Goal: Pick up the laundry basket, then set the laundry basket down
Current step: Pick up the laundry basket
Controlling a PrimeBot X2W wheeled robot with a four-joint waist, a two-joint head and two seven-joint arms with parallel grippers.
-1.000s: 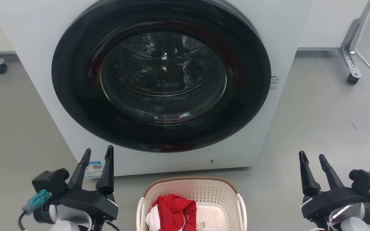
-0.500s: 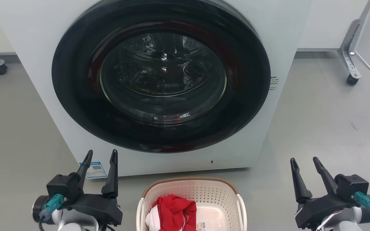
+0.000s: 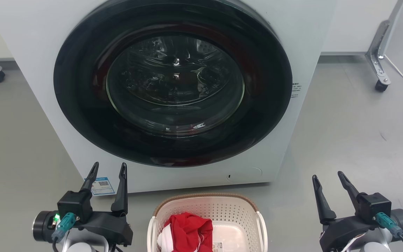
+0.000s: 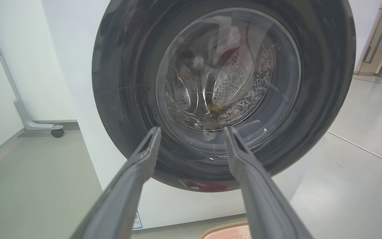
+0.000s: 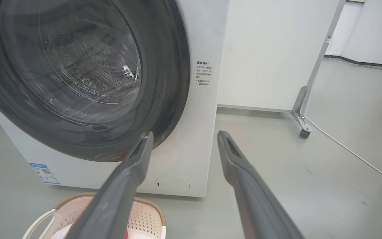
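laundry basket (image 3: 229, 211): bottom centre of frame, on floor (image 3: 345, 122) before washer (image 3: 19, 35) | judged light, stiff plastic (red cloth (image 3: 191, 229) inside); take white side handles (image 3: 265, 227) | left end effector (image 3: 109, 164), right end effector (image 3: 327, 175): both spread, empty

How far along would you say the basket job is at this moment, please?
Nothing looks done yet: the laundry basket sits on the floor before the washer, red cloth inside. In hand: the left gripper and right gripper hover open at either side of it, touching nothing. Left: grasp, lift, set down.
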